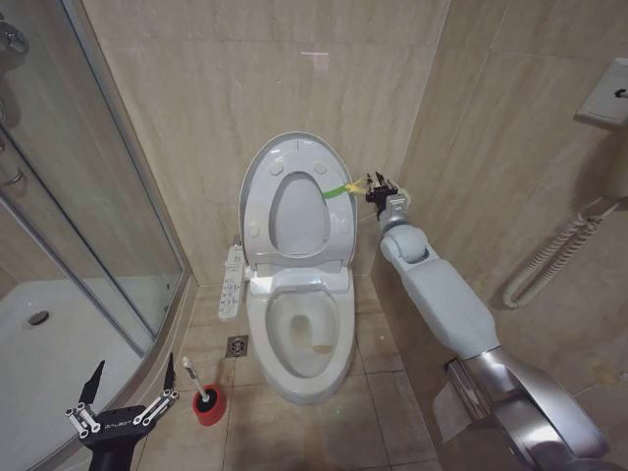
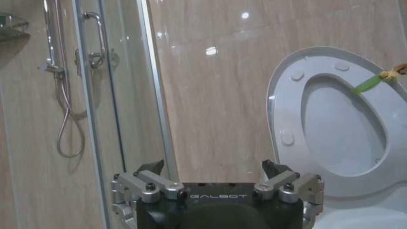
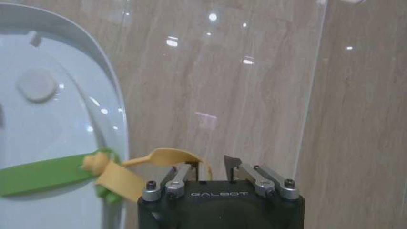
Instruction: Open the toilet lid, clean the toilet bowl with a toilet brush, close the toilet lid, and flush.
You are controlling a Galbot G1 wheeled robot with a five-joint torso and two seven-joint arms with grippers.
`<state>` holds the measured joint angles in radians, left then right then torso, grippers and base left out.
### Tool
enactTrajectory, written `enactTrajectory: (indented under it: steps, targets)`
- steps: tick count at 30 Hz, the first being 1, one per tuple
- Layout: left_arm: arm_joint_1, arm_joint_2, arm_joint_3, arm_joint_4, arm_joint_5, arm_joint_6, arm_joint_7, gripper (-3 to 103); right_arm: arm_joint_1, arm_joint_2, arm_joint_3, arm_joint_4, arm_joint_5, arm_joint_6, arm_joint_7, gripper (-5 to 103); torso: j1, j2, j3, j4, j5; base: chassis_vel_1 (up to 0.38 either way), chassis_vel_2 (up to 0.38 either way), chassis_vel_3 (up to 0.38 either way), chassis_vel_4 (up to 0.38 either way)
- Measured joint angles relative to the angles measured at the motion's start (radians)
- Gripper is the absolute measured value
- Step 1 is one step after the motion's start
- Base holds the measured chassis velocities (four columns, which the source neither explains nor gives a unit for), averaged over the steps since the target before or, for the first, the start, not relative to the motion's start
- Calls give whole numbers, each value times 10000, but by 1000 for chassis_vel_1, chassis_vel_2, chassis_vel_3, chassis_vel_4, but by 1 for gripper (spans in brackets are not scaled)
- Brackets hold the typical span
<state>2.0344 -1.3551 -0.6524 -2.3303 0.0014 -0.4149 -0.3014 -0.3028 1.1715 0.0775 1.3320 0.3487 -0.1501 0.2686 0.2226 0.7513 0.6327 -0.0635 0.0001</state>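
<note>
At the back wall: a tiled corner, with a glass shower enclosure (image 1: pixel 88 196) at 9 o'clock of the toilet.
Toilet bowl (image 1: pixel 294 368): sits on the floor at the middle of the head view, open, brownish stains inside.
Toilet lid (image 1: pixel 257 182): raised upright with the seat against the wall, at 12 o'clock of the bowl; small round bumpers face the room, and a green-yellow band (image 1: pixel 339 189) crosses its edge at 3 o'clock.
Right tool (image 1: pixel 379 185): reaches out just beside the lid's 3 o'clock edge; in the right wrist view its fingers stand close together with the yellow loop of the band (image 3: pixel 168 156) at them, but I cannot tell whether they pinch it.
Left tool (image 1: pixel 126 400): hangs low at 8 o'clock of the bowl, fingers spread wide, holding nothing.
Toilet brush (image 1: pixel 194 381): stands in its red cup holder (image 1: pixel 207 406) on the floor, just at 3 o'clock of the left tool.
Step in hand: opening looks finished, judging by the upright lid.
Next move calls for: the right tool to come clear of the band without pulling the lid down, and the left tool to close on the slim handle.
</note>
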Motion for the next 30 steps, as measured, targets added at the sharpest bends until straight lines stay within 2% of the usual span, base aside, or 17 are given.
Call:
enactTrajectory:
  steps: [6,7,12,13,30]
  targets:
    - [0,0,0,0,0,0,0,100,-158,87,-17,193,0,-67,58,22,0,0,0,1,-1,0,0,0,0]
    - [0,0,0,0,0,0,0,100,-185,96,-20,212,0,-70,63,50,0,0,0,1,-1,0,0,0,0]
    - [0,0,0,0,0,0,0,100,-367,64,-17,434,-12,-114,111,50,0,0,1,1,-1,0,0,0,0]
    - [0,0,0,0,0,0,0,100,-432,5,1,540,-4,-124,111,58,0,0,0,2,-1,0,0,0,0]
    - [0,0,0,1,0,0,0,100,-1342,-799,351,1799,299,-289,117,59,0,0,0,-1,0,0,0,0,0]
